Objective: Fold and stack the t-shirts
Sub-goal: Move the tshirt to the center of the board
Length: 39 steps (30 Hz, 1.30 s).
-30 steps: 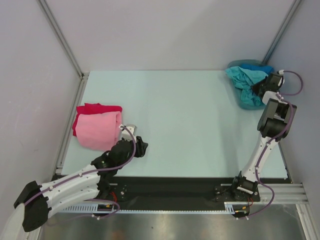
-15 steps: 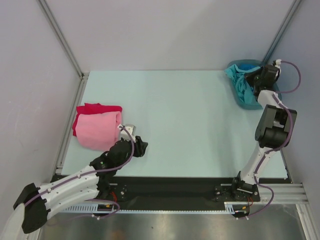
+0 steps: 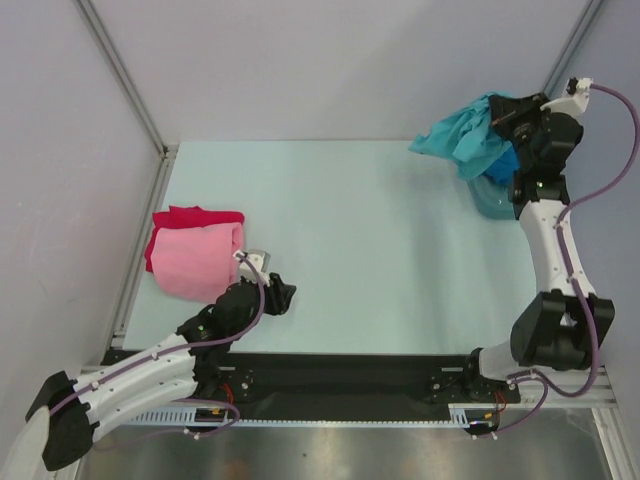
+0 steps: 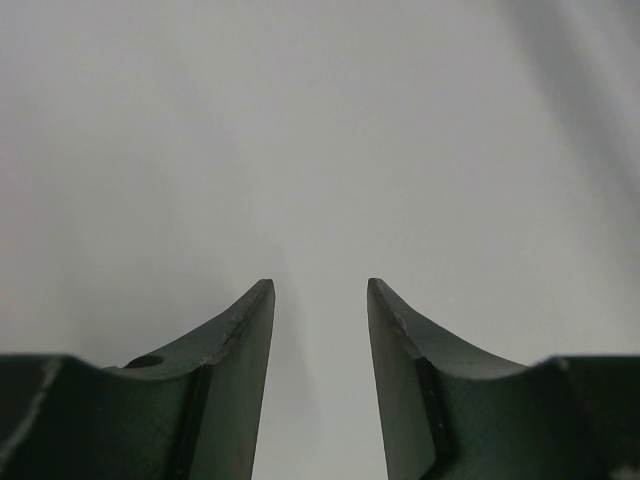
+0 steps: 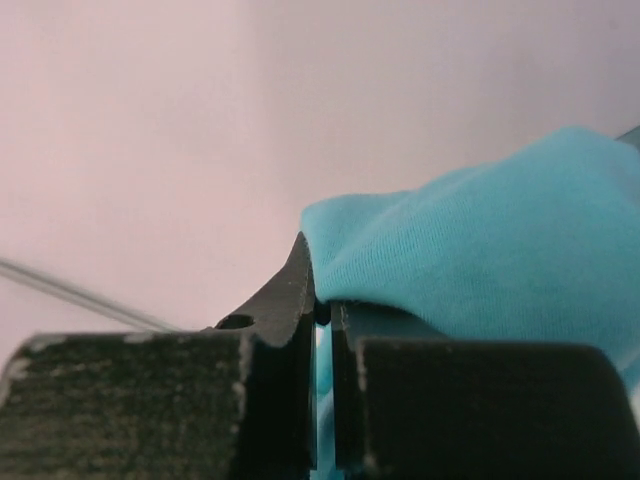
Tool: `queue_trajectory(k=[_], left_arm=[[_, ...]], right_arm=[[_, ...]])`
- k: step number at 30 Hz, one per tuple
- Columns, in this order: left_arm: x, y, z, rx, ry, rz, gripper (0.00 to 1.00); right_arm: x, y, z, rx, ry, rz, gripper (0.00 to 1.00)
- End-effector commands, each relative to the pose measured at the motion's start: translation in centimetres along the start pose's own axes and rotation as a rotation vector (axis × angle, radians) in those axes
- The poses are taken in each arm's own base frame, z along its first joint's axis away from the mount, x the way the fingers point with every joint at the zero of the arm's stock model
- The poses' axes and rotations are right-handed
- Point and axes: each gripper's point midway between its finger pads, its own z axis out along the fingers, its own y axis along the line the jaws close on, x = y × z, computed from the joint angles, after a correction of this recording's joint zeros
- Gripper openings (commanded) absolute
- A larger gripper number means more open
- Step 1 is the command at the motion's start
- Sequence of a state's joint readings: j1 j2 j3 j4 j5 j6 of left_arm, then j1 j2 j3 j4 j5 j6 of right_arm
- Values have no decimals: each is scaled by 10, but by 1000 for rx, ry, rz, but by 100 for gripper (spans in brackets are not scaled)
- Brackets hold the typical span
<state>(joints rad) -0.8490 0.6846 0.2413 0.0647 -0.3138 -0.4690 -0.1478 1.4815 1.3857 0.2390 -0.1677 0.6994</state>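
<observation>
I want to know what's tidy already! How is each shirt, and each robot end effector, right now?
Pink t-shirt: folded, lying on the red t-shirt.
Red t-shirt: folded, under the pink one.
Turquoise t-shirt: crumpled, hanging from the right end effector above the tub.
Blue t-shirt: crumpled in the tub.
Left end effector: open, empty.
Right end effector: shut on the turquoise t-shirt.

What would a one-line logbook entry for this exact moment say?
right gripper: shut on turquoise t-shirt, held up near tub | left gripper: open, empty, beside pink t-shirt atop red t-shirt | blue t-shirt in tub
</observation>
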Motion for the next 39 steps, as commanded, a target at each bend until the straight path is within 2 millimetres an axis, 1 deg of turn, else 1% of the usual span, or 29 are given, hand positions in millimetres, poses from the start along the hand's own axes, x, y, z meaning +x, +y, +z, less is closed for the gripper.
queue_trajectory(k=[1,2,3,4,5,6,7,8,9,10,11,14,15,16,19,21,22,23,24,26,27,28,29,30,31,32,33,36,39], left_arm=[[-4,-5,1,23,-13,7,48],[-4,-5,1,23,-13,7,48],[-3,-5,1,21,-11,9,48],[-2,-5,1,19,-9,9,48],[-3,-5,1,21,-9,9,48],[-3,-5,2,19,-9,10,48],[-3,-5,2,18,-9,10,48],[-4,-5,2,19,-12,11,48],[-3,-5,2,19,-9,11,48],[-3,-5,2,17,-8,11,48],[-3,-5,2,19,-11,8,48],[-2,-5,2,18,-6,11,48],[-2,-5,2,17,-7,11,48],[-2,-5,3,17,-7,11,48],[-2,-4,3,15,-4,14,48],[-2,-5,3,15,-4,12,48],[-2,-5,3,14,-5,12,48],[-2,-4,3,13,-3,13,48],[-2,-5,4,13,-3,13,48],[-1,-4,4,10,0,16,48],[-1,-4,4,9,1,14,48],[-2,-4,4,7,-2,12,48],[-2,-4,4,5,-1,13,48],[-1,-3,4,5,0,13,48],[-2,-4,4,6,-2,12,48],[-1,-3,4,4,-2,13,48],[-2,-3,4,3,-4,11,48],[-2,-2,4,1,-5,9,48],[-2,-3,3,4,-8,8,48]], right_arm=[[0,62,-33,-139,-36,30,0],[17,59,-41,-118,-10,54,0],[19,71,-55,-136,-5,63,0],[32,80,-64,-150,22,74,0],[55,93,-74,-167,67,90,0],[79,93,-89,-161,118,97,0],[97,95,-97,-162,151,99,0],[127,110,-111,-182,216,105,0],[156,102,-121,-167,277,86,0],[167,103,-129,-157,294,78,0],[188,111,-141,-162,334,72,0],[229,103,-163,-143,427,51,0],[242,108,-171,-159,465,48,0],[253,105,-176,-156,492,36,0],[267,113,-188,-201,552,19,0],[279,122,-187,-240,600,23,0],[282,148,-195,-350,671,40,0],[302,150,-195,-357,731,20,0],[315,169,-211,-405,775,-1,0],[316,191,-208,-438,752,-64,0],[329,195,-209,-434,779,-77,0],[333,206,-210,-455,793,-74,0],[328,224,-206,-484,786,-51,0],[342,227,-202,-483,817,-50,0],[334,247,-199,-527,808,-28,0],[347,244,-201,-520,838,-36,0],[345,258,-192,-538,827,-22,0],[343,273,-179,-545,796,-34,0],[343,265,-162,-507,776,-68,0]])
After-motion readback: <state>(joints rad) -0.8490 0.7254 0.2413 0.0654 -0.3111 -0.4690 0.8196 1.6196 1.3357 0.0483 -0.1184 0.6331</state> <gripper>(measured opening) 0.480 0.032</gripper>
